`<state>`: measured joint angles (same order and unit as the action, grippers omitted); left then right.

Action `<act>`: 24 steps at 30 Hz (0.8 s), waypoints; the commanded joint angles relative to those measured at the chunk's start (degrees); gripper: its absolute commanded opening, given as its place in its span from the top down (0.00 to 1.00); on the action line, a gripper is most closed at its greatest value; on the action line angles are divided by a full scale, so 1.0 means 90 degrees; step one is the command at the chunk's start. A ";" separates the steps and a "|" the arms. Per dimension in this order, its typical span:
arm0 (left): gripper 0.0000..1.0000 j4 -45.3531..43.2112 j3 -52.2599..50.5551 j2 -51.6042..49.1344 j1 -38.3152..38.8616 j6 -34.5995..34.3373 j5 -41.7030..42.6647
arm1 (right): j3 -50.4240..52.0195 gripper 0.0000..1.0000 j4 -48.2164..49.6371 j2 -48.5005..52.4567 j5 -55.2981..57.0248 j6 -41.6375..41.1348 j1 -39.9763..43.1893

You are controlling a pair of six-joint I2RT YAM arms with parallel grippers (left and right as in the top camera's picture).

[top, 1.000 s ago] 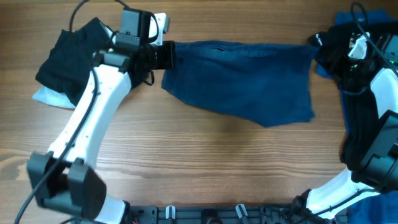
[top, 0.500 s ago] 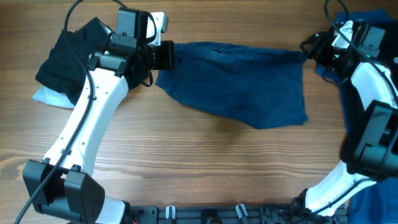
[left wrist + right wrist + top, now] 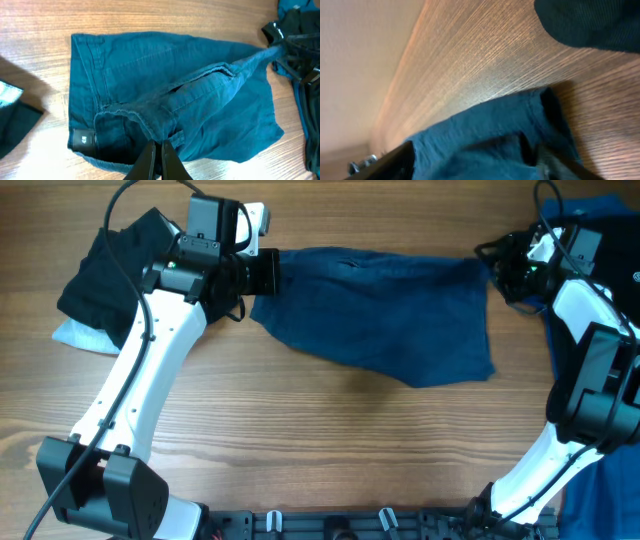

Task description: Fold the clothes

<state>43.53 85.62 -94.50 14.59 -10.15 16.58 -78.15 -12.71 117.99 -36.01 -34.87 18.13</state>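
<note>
Inside left claw (image 3: 156, 149); clothes (image 3: 175, 90) pinched.

– Colour of the clothes (image 3: 385, 310)?
– Dark blue, plain; label (image 3: 82, 140) black with white lettering.
– Surroundings?
– Table (image 3: 330, 450) brown, wood-grained; bundle (image 3: 105, 270) black with pale lining; arms (image 3: 150, 370) white with black joints

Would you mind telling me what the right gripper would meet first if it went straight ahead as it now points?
Most likely the dark blue shorts, whose corner lies just ahead of the right gripper; how close is unclear.
</note>
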 commanded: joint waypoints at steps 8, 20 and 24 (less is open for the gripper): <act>0.96 0.0109 0.0036 0.0085 -0.0027 0.0104 0.0032 | -0.0053 0.44 -0.0306 0.0083 0.0381 -0.0636 -0.0316; 0.96 0.0155 0.0036 0.0085 -0.0019 0.0104 0.0034 | -0.0053 0.83 -0.0199 0.0083 0.1013 0.1207 -0.0316; 0.96 0.0204 0.0036 0.0085 -0.0022 0.0104 0.0034 | -0.0056 0.96 -0.0165 0.0080 0.1008 0.1212 -0.0304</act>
<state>45.06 85.62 -94.50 14.59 -10.15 16.58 -78.15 -14.70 117.99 -27.83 -25.50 15.20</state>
